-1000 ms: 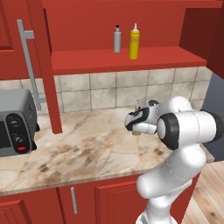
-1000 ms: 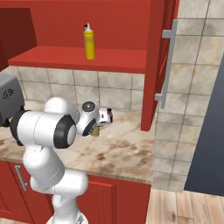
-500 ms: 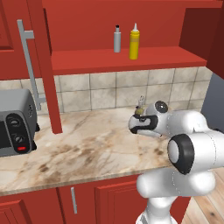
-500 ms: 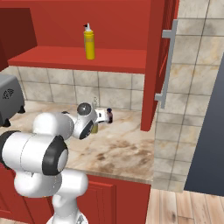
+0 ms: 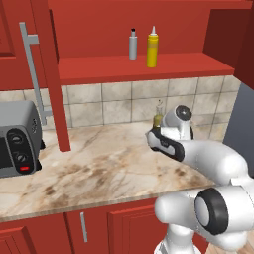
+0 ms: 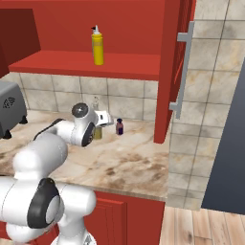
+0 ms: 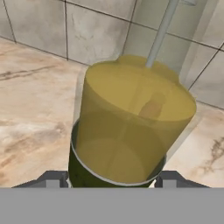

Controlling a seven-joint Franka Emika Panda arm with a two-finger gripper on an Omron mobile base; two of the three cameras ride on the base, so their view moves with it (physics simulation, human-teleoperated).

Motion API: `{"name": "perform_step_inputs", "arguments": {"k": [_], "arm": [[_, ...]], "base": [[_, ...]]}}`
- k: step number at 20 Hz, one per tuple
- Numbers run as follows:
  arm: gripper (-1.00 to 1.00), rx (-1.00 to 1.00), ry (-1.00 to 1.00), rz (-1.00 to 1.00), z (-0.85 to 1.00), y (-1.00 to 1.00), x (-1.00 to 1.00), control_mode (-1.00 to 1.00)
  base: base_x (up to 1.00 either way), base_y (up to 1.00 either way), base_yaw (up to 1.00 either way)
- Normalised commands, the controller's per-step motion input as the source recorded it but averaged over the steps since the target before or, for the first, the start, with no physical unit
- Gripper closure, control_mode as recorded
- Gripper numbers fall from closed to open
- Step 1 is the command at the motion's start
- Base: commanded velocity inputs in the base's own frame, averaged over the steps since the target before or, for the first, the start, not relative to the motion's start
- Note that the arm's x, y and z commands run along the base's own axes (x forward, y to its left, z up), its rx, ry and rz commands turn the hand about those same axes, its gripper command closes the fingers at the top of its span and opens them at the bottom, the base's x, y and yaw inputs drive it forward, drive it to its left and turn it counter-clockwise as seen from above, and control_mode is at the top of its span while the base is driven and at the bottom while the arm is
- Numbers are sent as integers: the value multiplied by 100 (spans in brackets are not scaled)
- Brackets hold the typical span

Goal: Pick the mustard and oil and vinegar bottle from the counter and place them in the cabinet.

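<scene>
The oil and vinegar bottle (image 5: 158,120) (image 6: 97,132) (image 7: 131,122) is held upright above the counter (image 5: 99,163) (image 6: 129,162) near the tiled back wall. My gripper (image 5: 157,132) (image 6: 98,127) (image 7: 111,179) is closed on it, level with the bottle's lower body. One dark fingertip shows at each side of the bottle's base in the hand view. The mustard (image 5: 152,49) (image 6: 97,48) stands upright on the red shelf (image 5: 139,67) (image 6: 72,64) of the open cabinet, above the gripper.
A slim grey bottle (image 5: 133,45) stands left of the mustard on the shelf. The open cabinet door (image 5: 49,74) (image 6: 174,62) hangs over the counter. A tiny dark purple bottle (image 6: 119,127) sits right of the gripper. A grey toaster oven (image 5: 15,141) (image 6: 9,107) is at the left.
The arm has raised the hand, carrying the olive bottle up in its grip. Both bottles on the shelf stayed put.
</scene>
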Motion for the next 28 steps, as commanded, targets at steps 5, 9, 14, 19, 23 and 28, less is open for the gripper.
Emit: {"name": "perform_step_inputs", "arguments": {"k": [5,9,14,19,23,28], "arm": [[100,-4,0,0,71,11,-36,-100],[100,-4,0,0,68,3,-39,-100],[100,-7,-3,0,61,0,-41,-100],[100,-6,-7,0,70,0,-35,-100],[100,-3,-8,0,72,0,-17,-100],[100,-1,-3,0,53,-3,-1,-100]], "base": [[0,0,0],[0,0,0],[0,0,0],[0,0,0],[0,0,0],[0,0,0]]}}
